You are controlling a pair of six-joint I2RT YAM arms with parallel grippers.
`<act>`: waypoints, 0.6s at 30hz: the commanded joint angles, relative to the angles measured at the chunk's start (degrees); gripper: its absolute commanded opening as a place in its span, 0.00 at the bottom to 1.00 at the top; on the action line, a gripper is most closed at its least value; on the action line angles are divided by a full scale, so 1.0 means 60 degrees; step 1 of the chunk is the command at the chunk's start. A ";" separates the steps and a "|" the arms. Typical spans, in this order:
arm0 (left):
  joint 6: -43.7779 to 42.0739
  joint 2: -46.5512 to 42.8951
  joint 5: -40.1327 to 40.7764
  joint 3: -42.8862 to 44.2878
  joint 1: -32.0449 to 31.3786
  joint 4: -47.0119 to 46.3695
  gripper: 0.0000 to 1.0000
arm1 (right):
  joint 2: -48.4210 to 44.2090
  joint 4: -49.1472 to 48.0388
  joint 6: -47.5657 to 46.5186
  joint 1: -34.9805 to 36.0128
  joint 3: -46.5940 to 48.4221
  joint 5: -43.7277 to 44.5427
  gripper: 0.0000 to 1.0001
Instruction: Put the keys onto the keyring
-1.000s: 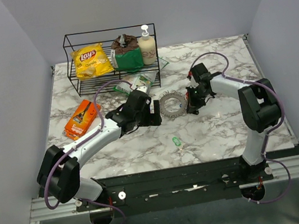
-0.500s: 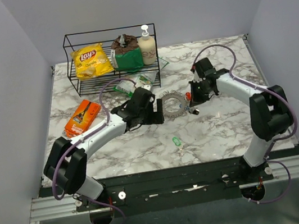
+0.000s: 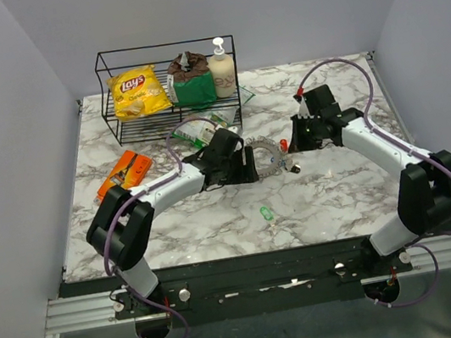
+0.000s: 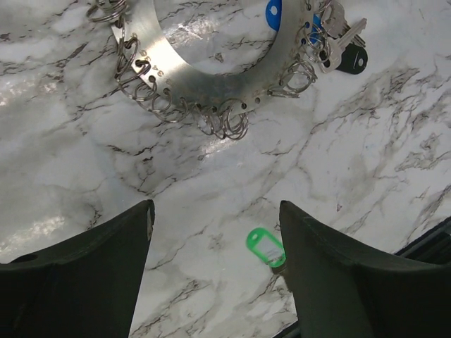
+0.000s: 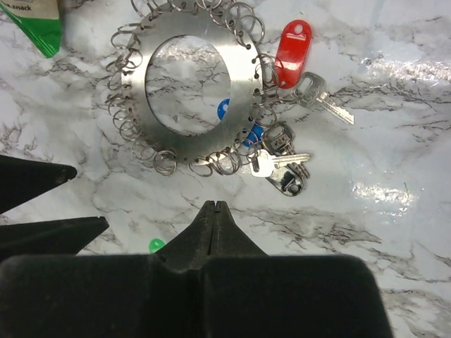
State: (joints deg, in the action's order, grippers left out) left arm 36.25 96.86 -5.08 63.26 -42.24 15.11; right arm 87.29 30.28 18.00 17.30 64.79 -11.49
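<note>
The keyring [image 3: 262, 156] is a flat metal ring plate with many small split rings round its rim, lying mid-table. It also shows in the left wrist view [image 4: 211, 77] and the right wrist view [image 5: 243, 98]. A red-headed key [image 5: 292, 44] and a bunch of metal keys [image 5: 282, 165] with blue heads [image 5: 254, 134] sit at its right rim. A green-headed key [image 3: 265, 212] lies alone nearer the front, and shows in the left wrist view [image 4: 266, 248]. My left gripper [image 4: 215, 211] is open and empty, left of the ring. My right gripper [image 5: 213, 205] is shut and empty, right of the ring.
A black wire rack [image 3: 170, 92] at the back holds a yellow crisp bag, a green bag and a soap bottle. An orange packet [image 3: 123, 172] lies at the left. A green snack packet [image 3: 201, 125] lies behind the left gripper.
My left arm has reached right, up to the ring's left side. My right arm has drawn back from the ring, uncovering the red key and the key bunch.
</note>
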 commanded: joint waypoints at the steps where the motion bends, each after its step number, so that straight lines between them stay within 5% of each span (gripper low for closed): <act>1: 0.0782 0.0541 -0.0603 0.0281 0.0023 -0.0877 0.78 | -0.0294 -0.0184 -0.0202 0.0061 -0.0413 0.0083 0.01; 11: 0.2847 0.1595 -0.1614 -0.0480 0.0609 -0.3264 0.48 | -0.0690 -0.0272 -0.0275 0.0061 -0.0838 -0.0078 0.01; 18: 0.3070 0.1786 -0.0955 -0.0378 0.0638 -0.3061 0.48 | -0.0793 -0.0257 -0.0334 0.0047 -0.0955 -0.0151 0.01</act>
State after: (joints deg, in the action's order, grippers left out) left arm 52.34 107.61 -11.84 61.21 -38.26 -1.06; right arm 83.94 29.58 16.84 17.30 59.72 -11.60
